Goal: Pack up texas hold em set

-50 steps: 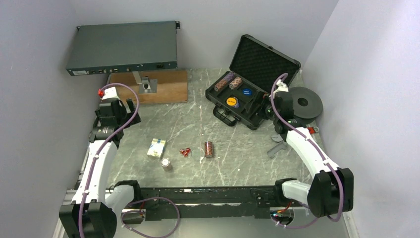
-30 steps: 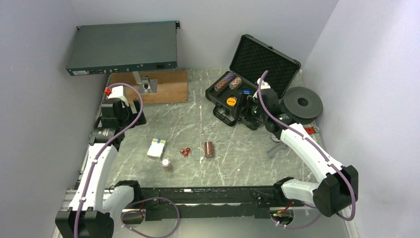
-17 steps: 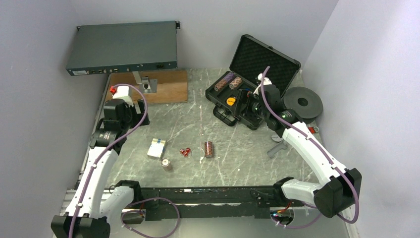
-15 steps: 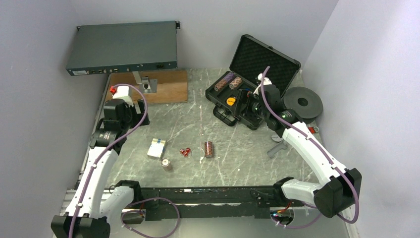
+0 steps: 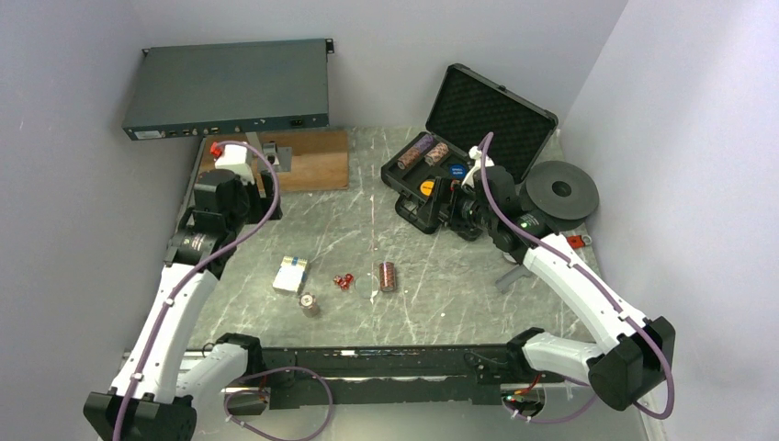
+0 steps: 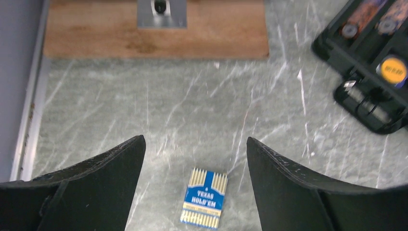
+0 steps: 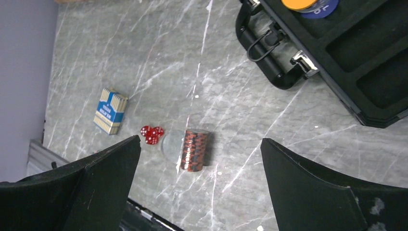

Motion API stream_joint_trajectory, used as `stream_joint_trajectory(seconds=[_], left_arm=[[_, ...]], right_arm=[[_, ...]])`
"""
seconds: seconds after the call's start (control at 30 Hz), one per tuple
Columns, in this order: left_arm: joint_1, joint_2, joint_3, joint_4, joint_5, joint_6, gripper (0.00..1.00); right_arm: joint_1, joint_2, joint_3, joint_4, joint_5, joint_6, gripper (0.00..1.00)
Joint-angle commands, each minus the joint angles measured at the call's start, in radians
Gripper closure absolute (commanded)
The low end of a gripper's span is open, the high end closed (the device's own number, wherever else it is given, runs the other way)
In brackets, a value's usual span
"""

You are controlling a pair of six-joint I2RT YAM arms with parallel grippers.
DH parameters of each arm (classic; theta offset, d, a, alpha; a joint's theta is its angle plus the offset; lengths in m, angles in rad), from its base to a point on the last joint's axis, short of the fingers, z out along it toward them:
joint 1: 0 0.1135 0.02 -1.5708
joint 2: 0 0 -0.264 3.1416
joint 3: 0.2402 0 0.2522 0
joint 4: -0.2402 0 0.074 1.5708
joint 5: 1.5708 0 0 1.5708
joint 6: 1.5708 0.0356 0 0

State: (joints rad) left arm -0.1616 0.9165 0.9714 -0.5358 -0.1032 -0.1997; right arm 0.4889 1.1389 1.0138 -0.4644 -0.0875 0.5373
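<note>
Item 1. Case (image 5: 490,114): black, foam-lined, lid raised, at the upper right of the overhead view on the grey marbled table (image 5: 450,294). In its tray we count two chip rolls (image 5: 429,151) side by side, a blue button (image 5: 457,170) and a yellow button (image 5: 428,187).

Item 2. Card box (image 6: 204,204): blue and white, marked "Texas Hold'em", lying flat on the table, lower centre in the left wrist view and well apart from the case.

Item 3. Dice (image 7: 152,134): small, red, clustered on the table between the card box and item 4.

Item 4. Chip roll (image 7: 195,150): reddish-brown, striped, lying on its side just beside the dice. A second loose roll (image 5: 310,303) stands nearer the bottom of the overhead view, below the card box.

Item 5. Left gripper (image 6: 195,138): fingers spread apart and holding nothing, up off the table, with the card box in view between them.

Item 6. Right gripper (image 7: 200,139): fingers spread wide and holding nothing, hanging near the front edge of the case, with item 4 and the dice in view between them.

Item 7. Other: a flat grey electronics box (image 5: 230,89) at the upper left, a wooden board (image 5: 317,158) beneath it, and a black disc (image 5: 560,191) to the right of the case.
</note>
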Motion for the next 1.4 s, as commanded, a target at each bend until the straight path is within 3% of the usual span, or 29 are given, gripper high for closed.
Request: stream_joint_trajectory(seconds=[0.0, 0.17, 0.37, 0.57, 0.77, 1.1, 1.37], left_arm=[[-0.004, 0.027, 0.122, 0.068, -0.056, -0.009, 0.17], [-0.004, 0.058, 0.146, 0.132, -0.062, 0.024, 0.16], [-0.002, 0.012, 0.037, 0.193, -0.064, 0.034, 0.15], [-0.003, -0.069, -0.007, 0.197, -0.117, 0.075, 0.15], [-0.01, -0.164, -0.098, 0.281, -0.146, 0.143, 0.09], [-0.01, -0.095, -0.021, 0.172, -0.148, 0.134, 0.16], [-0.01, -0.065, -0.001, 0.147, -0.149, 0.125, 0.17]], right_arm=[[0.029, -0.037, -0.005, 0.042, -0.043, 0.001, 0.0], [0.08, -0.022, 0.017, 0.037, -0.011, -0.033, 0.0], [0.238, 0.02, 0.1, 0.001, 0.109, -0.188, 0.0], [0.291, 0.098, 0.144, -0.002, -0.027, -0.351, 0.0], [0.327, 0.15, 0.151, 0.035, 0.031, -0.415, 0.0], [0.369, 0.24, 0.128, 0.116, -0.111, -0.572, 0.02], [0.392, 0.37, 0.167, 0.108, -0.184, -0.625, 0.16]])
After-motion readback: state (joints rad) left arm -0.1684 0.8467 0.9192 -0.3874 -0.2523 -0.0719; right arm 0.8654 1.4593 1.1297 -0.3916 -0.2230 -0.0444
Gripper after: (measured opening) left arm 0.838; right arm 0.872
